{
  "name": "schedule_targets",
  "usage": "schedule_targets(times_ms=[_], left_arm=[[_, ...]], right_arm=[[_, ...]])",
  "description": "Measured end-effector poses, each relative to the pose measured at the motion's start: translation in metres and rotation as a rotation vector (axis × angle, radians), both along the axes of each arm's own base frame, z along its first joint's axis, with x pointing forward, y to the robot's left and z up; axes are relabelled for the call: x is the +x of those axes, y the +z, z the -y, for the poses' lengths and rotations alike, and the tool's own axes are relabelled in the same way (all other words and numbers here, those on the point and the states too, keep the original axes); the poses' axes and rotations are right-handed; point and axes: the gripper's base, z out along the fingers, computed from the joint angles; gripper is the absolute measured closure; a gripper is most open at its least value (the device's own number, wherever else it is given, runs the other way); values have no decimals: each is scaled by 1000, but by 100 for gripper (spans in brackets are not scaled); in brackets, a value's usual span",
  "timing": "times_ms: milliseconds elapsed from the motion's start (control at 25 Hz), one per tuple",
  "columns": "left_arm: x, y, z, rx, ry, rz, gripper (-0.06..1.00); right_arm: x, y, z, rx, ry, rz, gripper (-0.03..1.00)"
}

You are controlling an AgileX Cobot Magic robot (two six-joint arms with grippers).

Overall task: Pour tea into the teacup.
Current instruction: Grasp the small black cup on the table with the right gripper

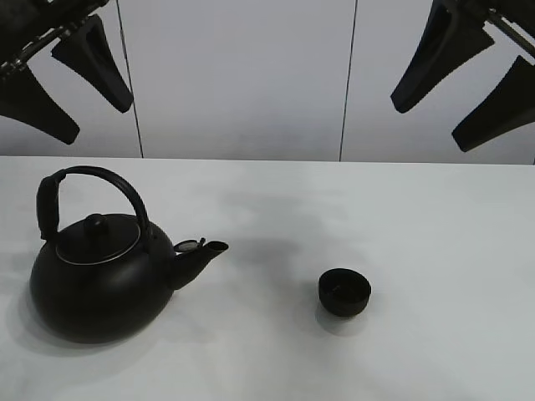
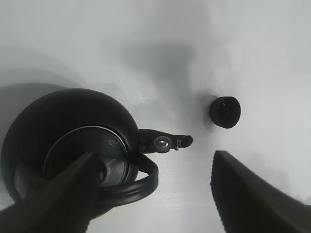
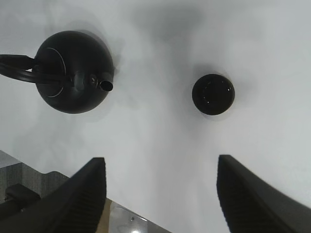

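Left claw (image 1: 96,119) and right claw (image 1: 432,124) (both open, empty) hover well above teacup (image 1: 344,291).

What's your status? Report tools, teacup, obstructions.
Left tool open, high, empty. Right tool open, high, empty. Teacup upright on table; kettle standing apart, not pouring. Nothing between them.

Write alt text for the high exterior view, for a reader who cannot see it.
A black kettle with an arched handle stands on a white table, its spout pointing toward a small black teacup standing apart on the right. The left gripper and right gripper hang open above, holding nothing.
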Motion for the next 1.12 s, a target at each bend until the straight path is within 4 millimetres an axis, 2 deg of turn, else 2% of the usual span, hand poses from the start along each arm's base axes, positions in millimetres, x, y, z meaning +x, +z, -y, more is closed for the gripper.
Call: schedule_targets(times_ms=[360,560,640,840,1120], left_arm=[[0,0,0,0,0,0,47],[0,0,0,0,0,0,47],[0,0,0,0,0,0,47],[0,0,0,0,0,1,47],[0,0,0,0,0,1,47]], right_arm=[[0,0,0,-21,64,36,51],[-6,0,-3,-19,187,40,37],[-9,0,-6,-17,243,31,35],[-15,-3,-25,-97,342,71,35],[-22,-12,-57,-353,393,147,35]])
